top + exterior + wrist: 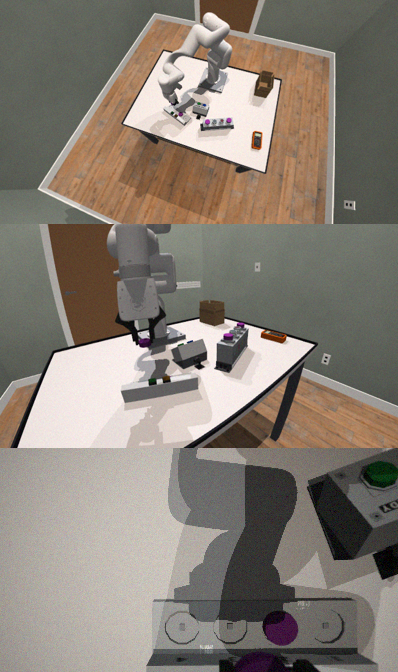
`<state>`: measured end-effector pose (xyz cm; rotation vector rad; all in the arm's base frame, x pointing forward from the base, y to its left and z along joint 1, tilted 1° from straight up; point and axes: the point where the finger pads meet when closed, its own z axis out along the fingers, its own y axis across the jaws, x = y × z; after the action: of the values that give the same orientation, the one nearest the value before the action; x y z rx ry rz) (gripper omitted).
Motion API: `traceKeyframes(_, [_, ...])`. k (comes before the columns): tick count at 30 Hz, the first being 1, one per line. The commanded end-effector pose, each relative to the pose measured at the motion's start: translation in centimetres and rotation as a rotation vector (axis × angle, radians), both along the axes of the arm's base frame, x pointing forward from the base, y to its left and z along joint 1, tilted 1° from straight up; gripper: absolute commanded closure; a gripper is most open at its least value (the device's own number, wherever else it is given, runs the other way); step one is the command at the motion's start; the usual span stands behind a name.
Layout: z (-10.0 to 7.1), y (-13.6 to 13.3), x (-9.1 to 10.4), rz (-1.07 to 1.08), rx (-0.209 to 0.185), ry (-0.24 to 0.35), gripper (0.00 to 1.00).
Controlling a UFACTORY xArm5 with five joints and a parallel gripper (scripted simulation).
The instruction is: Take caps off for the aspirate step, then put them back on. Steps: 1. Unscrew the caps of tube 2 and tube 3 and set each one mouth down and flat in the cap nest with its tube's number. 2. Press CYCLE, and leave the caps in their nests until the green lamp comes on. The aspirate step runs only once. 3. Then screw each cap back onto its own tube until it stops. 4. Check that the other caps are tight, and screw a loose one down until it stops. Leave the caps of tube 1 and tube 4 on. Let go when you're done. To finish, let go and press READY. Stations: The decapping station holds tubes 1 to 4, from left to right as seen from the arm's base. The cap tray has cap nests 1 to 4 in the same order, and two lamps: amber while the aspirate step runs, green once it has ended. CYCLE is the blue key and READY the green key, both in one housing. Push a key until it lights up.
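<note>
My gripper is shut on a purple cap and holds it above the table, at the near edge of the grey cap tray. In the wrist view the tray shows four nests. The third nest from the left holds another purple cap, and the other three are empty. The decapping station has purple caps on its two end tubes, and its two middle tubes are open. The key housing stands between tray and station. Its green READY key is unlit. The tray's lamps look dark.
A brown cardboard box stands at the table's back right. An orange multimeter lies near the front right edge. The arm's base is bolted at the back of the table.
</note>
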<state>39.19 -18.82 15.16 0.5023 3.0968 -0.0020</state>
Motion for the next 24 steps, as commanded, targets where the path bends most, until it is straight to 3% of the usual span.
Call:
traceKeyframes(1, [0.2,-0.2,0.1,0.000,-0.009,-0.001,1.00])
traceKeyframes(10, [-4.4,-0.3,0.2,0.000,-0.009,-0.001,1.00])
traceKeyframes(12, [-4.4,-0.3,0.2,0.000,-0.009,-0.001,1.00])
traceKeyframes(24, [-10.4,-0.4,0.2,0.000,-0.009,0.000,1.00])
